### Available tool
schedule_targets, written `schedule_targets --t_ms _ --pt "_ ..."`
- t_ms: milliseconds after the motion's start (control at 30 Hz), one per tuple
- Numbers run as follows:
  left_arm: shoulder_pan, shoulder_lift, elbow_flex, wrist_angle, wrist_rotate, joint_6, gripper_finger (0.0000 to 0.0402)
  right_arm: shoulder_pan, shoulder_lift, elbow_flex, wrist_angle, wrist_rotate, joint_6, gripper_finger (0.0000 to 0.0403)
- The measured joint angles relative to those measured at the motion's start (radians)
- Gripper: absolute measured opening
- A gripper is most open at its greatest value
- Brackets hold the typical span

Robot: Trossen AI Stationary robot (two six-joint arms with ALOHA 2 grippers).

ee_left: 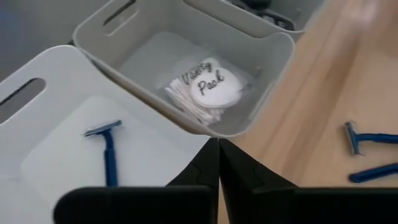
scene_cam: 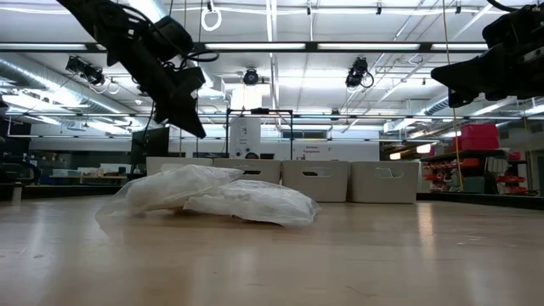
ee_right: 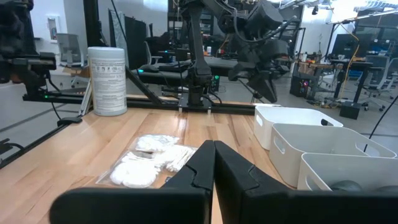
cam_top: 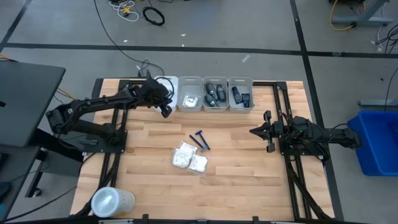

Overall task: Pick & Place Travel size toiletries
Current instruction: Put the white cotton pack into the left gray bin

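A razor (ee_left: 107,149) lies in the end bin (ee_left: 43,118) below the left gripper (ee_left: 218,163), closed and empty.

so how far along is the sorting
Partly done: one razor lies in the end bin, a packet in the next. The left claw is shut and empty over those bins. Two razors and the packets remain on the table.

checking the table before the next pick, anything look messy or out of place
Nothing is spilled or damaged. Two blue razors and a loose heap of white packets lie unsorted mid-table, while one razor already lies in the leftmost bin.
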Motion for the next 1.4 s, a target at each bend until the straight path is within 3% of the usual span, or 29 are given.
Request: schedule_targets --t_ms 700,1067,1400 --pt "-0.185 0.000 0.000 0.001 0.007 -0.001 0.0016 0.000 0.000 0.000 0.000 0.000 0.000 0.0014" --pt "-0.257 0.000 0.000 0.000 0.286 0.056 0.0009 0.000 0.000 0.000 0.000 0.000 0.000 0.0014" --pt "-0.346 0.000 0.000 0.000 0.300 0.052 0.0020 0.000 0.000 0.000 0.000 0.000 0.000 0.0014"
